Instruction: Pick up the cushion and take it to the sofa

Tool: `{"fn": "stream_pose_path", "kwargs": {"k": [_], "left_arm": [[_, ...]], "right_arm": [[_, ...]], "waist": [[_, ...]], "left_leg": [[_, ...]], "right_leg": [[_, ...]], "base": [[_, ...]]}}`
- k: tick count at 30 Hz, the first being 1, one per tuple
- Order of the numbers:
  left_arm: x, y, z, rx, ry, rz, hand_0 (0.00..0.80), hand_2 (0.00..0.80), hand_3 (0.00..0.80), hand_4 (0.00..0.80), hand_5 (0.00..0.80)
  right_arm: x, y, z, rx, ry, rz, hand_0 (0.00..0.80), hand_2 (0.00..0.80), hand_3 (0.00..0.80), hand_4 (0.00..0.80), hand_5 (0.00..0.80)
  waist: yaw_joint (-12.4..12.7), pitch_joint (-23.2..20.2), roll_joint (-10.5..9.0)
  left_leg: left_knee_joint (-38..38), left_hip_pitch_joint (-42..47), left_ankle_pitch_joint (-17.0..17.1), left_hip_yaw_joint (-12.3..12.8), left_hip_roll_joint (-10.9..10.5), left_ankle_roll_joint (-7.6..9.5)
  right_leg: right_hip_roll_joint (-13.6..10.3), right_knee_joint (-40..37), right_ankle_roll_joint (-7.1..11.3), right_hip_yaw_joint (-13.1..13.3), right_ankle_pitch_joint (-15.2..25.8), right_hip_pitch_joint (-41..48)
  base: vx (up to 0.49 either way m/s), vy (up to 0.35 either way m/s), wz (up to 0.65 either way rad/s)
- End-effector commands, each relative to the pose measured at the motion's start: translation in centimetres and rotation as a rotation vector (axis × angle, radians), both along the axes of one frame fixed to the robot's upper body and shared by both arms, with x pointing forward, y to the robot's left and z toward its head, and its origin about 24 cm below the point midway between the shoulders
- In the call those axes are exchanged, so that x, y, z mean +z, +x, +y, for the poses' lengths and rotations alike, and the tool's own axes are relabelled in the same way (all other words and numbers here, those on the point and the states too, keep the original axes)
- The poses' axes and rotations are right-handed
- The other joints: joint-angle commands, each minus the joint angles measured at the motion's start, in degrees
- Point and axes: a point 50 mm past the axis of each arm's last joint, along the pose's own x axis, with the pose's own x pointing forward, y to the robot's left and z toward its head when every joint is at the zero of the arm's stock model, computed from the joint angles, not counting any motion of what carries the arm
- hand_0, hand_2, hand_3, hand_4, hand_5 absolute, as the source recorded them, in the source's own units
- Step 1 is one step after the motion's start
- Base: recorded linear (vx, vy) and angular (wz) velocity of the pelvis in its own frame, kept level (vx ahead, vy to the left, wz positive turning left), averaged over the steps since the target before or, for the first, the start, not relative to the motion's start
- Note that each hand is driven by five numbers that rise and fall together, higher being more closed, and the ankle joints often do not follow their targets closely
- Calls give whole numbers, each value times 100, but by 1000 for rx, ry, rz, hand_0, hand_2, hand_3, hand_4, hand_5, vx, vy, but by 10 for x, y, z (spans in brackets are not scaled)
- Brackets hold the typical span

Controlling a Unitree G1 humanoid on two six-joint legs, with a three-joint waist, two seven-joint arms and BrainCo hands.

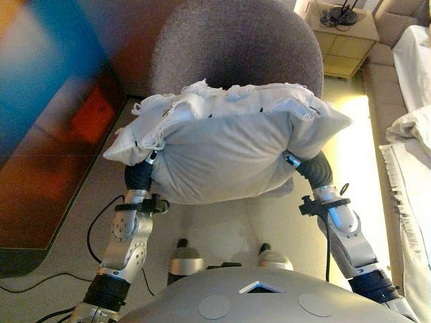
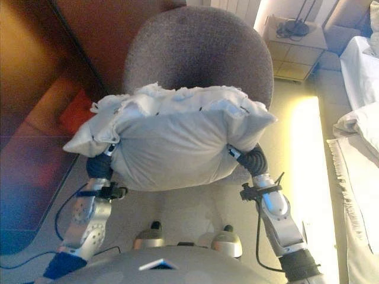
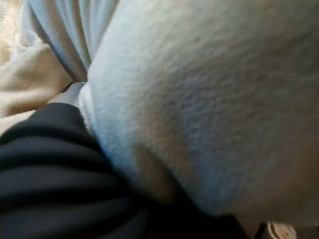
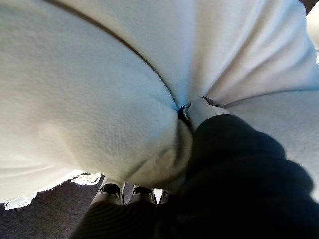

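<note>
While you hold the white cushion (image 1: 225, 151) up between both arms, above the grey round chair (image 1: 236, 47), each robot hand, left (image 1: 143, 173) and right (image 1: 304, 163), is buried in its sides; whether fingers grip, you cannot tell. White bedding (image 1: 411, 134) lies right.

You're in a home, a living room or bedroom: a round grey upholstered chair (image 1: 236, 44) stands ahead, a small wooden cabinet (image 1: 345, 42) just beside it to the right, and white fringed bedding (image 1: 412, 161) further right, on beige carpet (image 1: 74, 222).
</note>
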Motion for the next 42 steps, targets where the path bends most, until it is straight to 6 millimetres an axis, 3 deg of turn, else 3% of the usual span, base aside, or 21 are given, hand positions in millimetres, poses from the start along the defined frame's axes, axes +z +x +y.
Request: {"fn": "stream_pose_path", "kwargs": {"k": [1,3,6,9,13,15,17,21,23,25,28,29,32,33,35,37,39,42], "left_arm": [[51,16,-6,-34,-64,-270,800,800,800,800,800],[49,16,-6,-34,-73,-267,800,800,800,800,800],[49,17,-9,-54,-67,-277,800,800,800,800,800],[50,17,-8,-32,-74,-287,800,800,800,800,800],[50,17,-11,-24,-83,-282,800,800,800,800,800],[47,15,-12,-17,-91,-268,800,800,800,800,800],[45,10,-11,-9,-95,-259,800,800,800,800,800],[45,6,-10,-7,-90,-264,800,800,800,800,800],[45,9,-8,-12,-73,-267,800,800,800,800,800],[45,11,-5,-13,-70,-253,800,800,800,800,800],[48,11,-5,-52,-25,-268,800,800,800,800,800],[47,10,-6,-58,-15,-265,800,800,800,800,800],[50,14,-5,-64,9,-266,800,800,800,800,800],[51,17,-4,-62,18,-266,800,800,800,800,800],[53,21,-3,-64,18,-263,800,800,800,800,800],[54,24,-4,-84,31,-272,800,800,800,800,800],[54,25,-5,-85,29,-270,800,800,800,800,800],[51,21,-10,-104,24,-276,800,800,800,800,800]], "right_arm": [[50,15,24,151,56,-269,800,800,800,800,800],[50,14,23,149,59,-274,800,800,800,800,800],[50,14,21,139,58,-286,800,800,800,800,800],[52,17,26,151,56,-294,800,800,800,800,800],[49,16,31,149,45,-283,800,800,800,800,800],[45,15,30,145,47,-260,800,800,800,800,800],[41,10,29,147,50,-240,800,800,800,800,800],[42,6,25,163,57,-238,800,800,800,800,800],[43,7,22,160,70,-245,800,800,800,800,800],[46,8,20,151,89,-239,800,800,800,800,800],[46,6,17,129,115,-240,800,800,800,800,800],[45,6,19,117,126,-243,800,800,800,800,800],[47,5,25,99,141,-262,800,800,800,800,800],[47,6,29,100,144,-262,800,800,800,800,800],[46,6,32,95,146,-258,800,800,800,800,800],[45,7,32,86,140,-258,800,800,800,800,800],[44,9,32,82,140,-259,800,800,800,800,800],[43,9,26,63,140,-272,800,800,800,800,800]], "waist": [[-75,264,-257],[-108,430,-333],[-112,582,-380],[89,664,-154],[258,641,28],[354,607,82],[439,562,107],[480,551,116],[479,519,44],[482,437,-66],[560,211,-337],[606,130,-391],[624,-13,-395],[562,-50,-342],[403,-28,-308],[277,34,-254],[166,106,-227],[-80,265,-258]], "left_leg": [[1063,-612,341,159,359,42],[1782,-958,577,390,495,82],[2179,-1211,629,584,526,130],[1513,-1370,612,374,-159,212],[575,-1515,1060,589,-340,172],[262,-1612,1340,527,-393,120],[69,-1709,1560,409,-302,42],[142,-1837,1653,333,-54,-35],[317,-1883,1229,464,-18,48],[516,-1924,845,525,-114,215],[1018,-2100,391,696,-495,622],[1031,-2080,330,635,-637,748],[1026,-1901,158,591,-843,920],[971,-1746,91,601,-914,973],[829,-1496,40,474,-1073,1017],[719,-1259,8,354,-1171,999],[634,-1049,-28,247,-1207,967],[476,-606,-214,17,-1265,869]], "right_leg": [[324,687,-627,37,-704,7],[373,769,-718,1,-698,17],[425,874,-790,-80,-780,89],[642,956,-749,27,-986,238],[827,887,-750,115,-1235,650],[882,897,-779,228,-1397,892],[888,970,-805,374,-1607,1065],[776,1227,-766,478,-1978,1194],[542,1402,-646,411,-2076,1222],[296,1627,-461,434,-1998,1257],[-71,2048,-118,420,-1222,1344],[-182,2349,-27,452,-777,1275],[-300,3056,52,442,-190,1019],[-217,3303,19,500,-30,730],[86,3154,-65,481,-213,213],[213,2729,-188,236,-446,-217],[208,2461,-252,81,-492,-480],[234,1292,-297,53,-320,-863]], "base": [[-47,-159,-5],[-13,-197,-3],[41,-144,24],[221,-42,16],[316,26,-43],[498,69,25],[513,85,40],[499,120,20],[483,181,-39],[467,187,-77],[407,167,-52],[454,184,-9],[451,174,-9],[459,160,-5],[388,115,13],[293,37,39],[243,-18,19],[290,-96,34]]}}
